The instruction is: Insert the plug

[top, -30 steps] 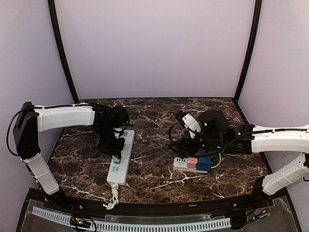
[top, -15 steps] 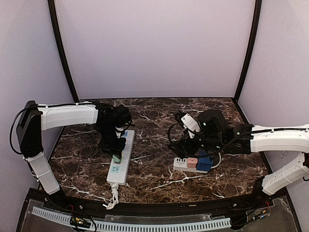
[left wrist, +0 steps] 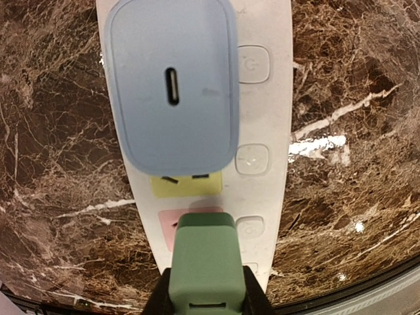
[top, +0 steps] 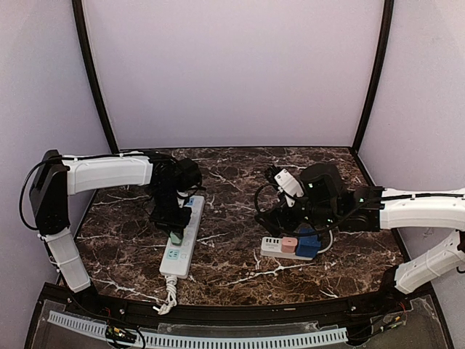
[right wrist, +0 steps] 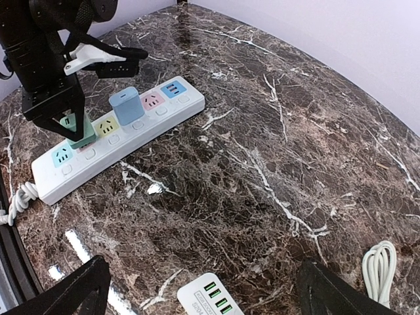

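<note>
The left claw [left wrist: 206, 298] is clamped on the green plug [left wrist: 202, 252], one finger on each flank. It holds the plug over the pink socket [left wrist: 172, 224] of the long power strip [left wrist: 266, 92], which lies toward the left edge of the tabletop [top: 232, 182] and runs from near edge to far.

From the wrist view we cannot tell whether the pins are partly in or only resting on the face. To seat it well, we judge that we should hold the plug upright and square to the strip. We then press straight down along the pins, without rocking sideways, until its base meets the socket face. The strip is not fixed down as far as we can see, so a slanted push may slide or tip it.

The blue charger [left wrist: 172, 85] stands plugged in two sockets farther along, with the bare yellow socket [left wrist: 186, 184] between it and the green plug. It is close enough that the claw's fingers need care when they let go. The row of switch buttons [left wrist: 252, 159] runs along one side of the strip, just beside the plug. A drifting finger could press one.

The right claw [right wrist: 203, 264] hangs with its fingers wide apart and holds nothing. It is above the small power strip [top: 275, 247] toward the right near corner, which carries a pink adapter [top: 289, 245] and a blue adapter [top: 308, 247]. A coiled white cable [right wrist: 379, 262] lies beside it. All of this is well apart from the left arm's work.
</note>
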Available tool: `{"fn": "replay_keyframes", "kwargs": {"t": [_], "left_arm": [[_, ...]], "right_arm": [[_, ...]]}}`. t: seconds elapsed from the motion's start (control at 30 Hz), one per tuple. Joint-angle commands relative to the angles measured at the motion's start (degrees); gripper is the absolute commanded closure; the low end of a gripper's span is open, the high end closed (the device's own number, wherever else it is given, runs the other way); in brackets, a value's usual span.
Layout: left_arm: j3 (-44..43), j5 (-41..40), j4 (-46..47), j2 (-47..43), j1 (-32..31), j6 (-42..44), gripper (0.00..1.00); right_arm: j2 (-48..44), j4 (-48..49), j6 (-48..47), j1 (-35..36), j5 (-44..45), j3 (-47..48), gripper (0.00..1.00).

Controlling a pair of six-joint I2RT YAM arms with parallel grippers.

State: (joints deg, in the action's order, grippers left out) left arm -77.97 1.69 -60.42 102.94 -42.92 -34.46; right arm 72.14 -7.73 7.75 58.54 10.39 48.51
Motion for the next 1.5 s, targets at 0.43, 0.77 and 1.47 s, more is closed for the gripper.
{"fn": "replay_keyframes", "kwargs": {"t": [0.43,0.77,1.47], "left_arm": [[3.80,-1.87,5.76,2.61,-0.14,2.13,0.99],[7.42,1.42,9.14,3.32,-0.15,3.32,0.99],[8.66,0.07,9.71,9.06,-0.67,-3.05,0.99]], "right_arm": [[-1.12,-0.88,-0.47,-0.05,1.21,0.09,0.01],[-1.43,-1.49,0.13,-0.06,1.02,0.18,0.01],[-2.90,-3.03,1.81,-0.06,0.86,-0.34,0.01]]}}
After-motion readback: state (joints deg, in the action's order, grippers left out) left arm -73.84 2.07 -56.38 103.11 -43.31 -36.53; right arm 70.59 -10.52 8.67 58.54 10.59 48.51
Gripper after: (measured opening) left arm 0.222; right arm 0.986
